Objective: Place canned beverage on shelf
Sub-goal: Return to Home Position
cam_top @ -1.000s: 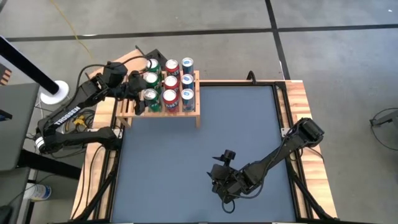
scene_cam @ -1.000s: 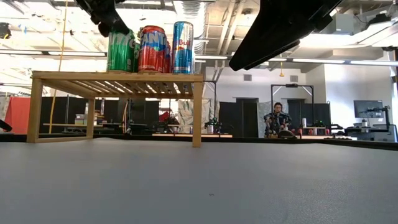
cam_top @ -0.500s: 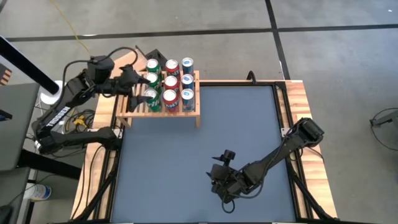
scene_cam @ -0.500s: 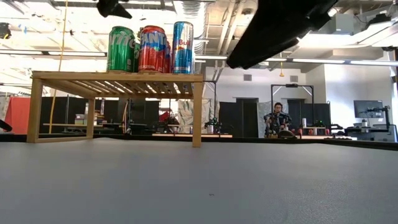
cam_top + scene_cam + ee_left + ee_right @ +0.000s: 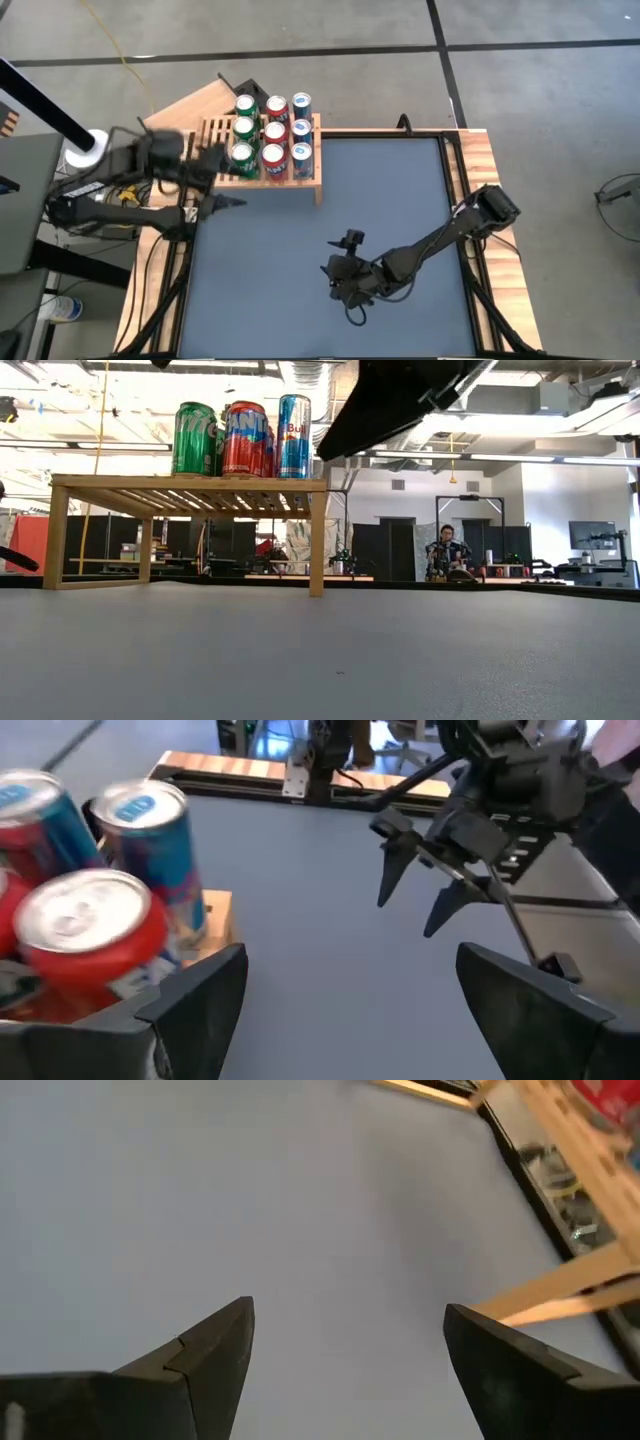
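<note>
Cans [image 5: 272, 130]: nine, upright on the shelf [image 5: 290, 183]; three green, three red, three blue.
Left gripper [image 5: 350, 955]: fingers spread wide, holding nothing.
Shelf to left gripper: its near corner, with a red can [image 5: 85, 935] and a blue can [image 5: 150, 830], lies just beside one finger, apparently not touching.
Right gripper [image 5: 349, 1305]: fingers spread wide, empty, held above the bench [image 5: 400, 200].
Shelf to right gripper: well apart, a wooden leg, part of the top and a red can showing off to one side ahead of it.
Person [image 5: 445, 552]: seated far behind the bench.
</note>
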Tool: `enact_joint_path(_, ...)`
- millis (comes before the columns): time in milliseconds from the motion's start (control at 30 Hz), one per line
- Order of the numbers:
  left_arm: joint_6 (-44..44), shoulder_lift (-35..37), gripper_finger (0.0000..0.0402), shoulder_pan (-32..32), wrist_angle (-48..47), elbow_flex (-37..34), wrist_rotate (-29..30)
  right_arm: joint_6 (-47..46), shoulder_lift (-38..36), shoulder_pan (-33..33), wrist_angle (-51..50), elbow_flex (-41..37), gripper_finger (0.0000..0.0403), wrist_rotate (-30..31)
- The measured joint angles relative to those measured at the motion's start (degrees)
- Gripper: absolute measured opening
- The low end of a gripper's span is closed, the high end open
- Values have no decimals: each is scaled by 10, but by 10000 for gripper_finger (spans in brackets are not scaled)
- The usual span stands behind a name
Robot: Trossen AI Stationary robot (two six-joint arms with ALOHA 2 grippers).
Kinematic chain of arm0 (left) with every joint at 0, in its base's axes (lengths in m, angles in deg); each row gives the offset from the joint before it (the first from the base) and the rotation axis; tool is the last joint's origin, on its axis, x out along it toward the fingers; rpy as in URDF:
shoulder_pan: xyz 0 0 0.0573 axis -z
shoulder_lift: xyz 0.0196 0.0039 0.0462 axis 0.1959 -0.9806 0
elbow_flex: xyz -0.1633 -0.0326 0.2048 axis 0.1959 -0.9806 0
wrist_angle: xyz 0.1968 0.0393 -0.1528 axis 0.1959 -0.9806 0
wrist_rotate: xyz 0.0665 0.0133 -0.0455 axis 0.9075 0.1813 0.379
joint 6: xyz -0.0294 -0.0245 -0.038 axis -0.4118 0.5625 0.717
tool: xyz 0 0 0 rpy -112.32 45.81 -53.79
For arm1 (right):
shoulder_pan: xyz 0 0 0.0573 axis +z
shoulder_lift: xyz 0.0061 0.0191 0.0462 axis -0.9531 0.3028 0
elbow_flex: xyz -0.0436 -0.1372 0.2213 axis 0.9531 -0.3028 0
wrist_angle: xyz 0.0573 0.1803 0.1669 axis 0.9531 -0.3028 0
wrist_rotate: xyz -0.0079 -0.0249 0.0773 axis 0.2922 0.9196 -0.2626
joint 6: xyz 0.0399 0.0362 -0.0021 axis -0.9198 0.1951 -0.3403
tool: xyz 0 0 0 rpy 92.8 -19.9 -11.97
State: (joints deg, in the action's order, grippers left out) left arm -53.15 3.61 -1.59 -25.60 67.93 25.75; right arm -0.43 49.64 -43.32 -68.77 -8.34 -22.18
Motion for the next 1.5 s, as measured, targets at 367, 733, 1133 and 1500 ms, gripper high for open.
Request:
enact_joint_path(367,82,54,345,246,266,-219,227,117,-90,-26,-82,-46,259,-114)
enact_joint_path(733,47,-16,345,356,569,-370,322,129,-353,-38,114,-282,71,-155)
enact_joint_path(1133,-9,8,345,338,679,-449,316,135,-559,-18,368,-488,4,-203)
enact_joint_path(1500,-23,211,345,295,643,-547,322,136,-727,-49,231,-507,0,-178)
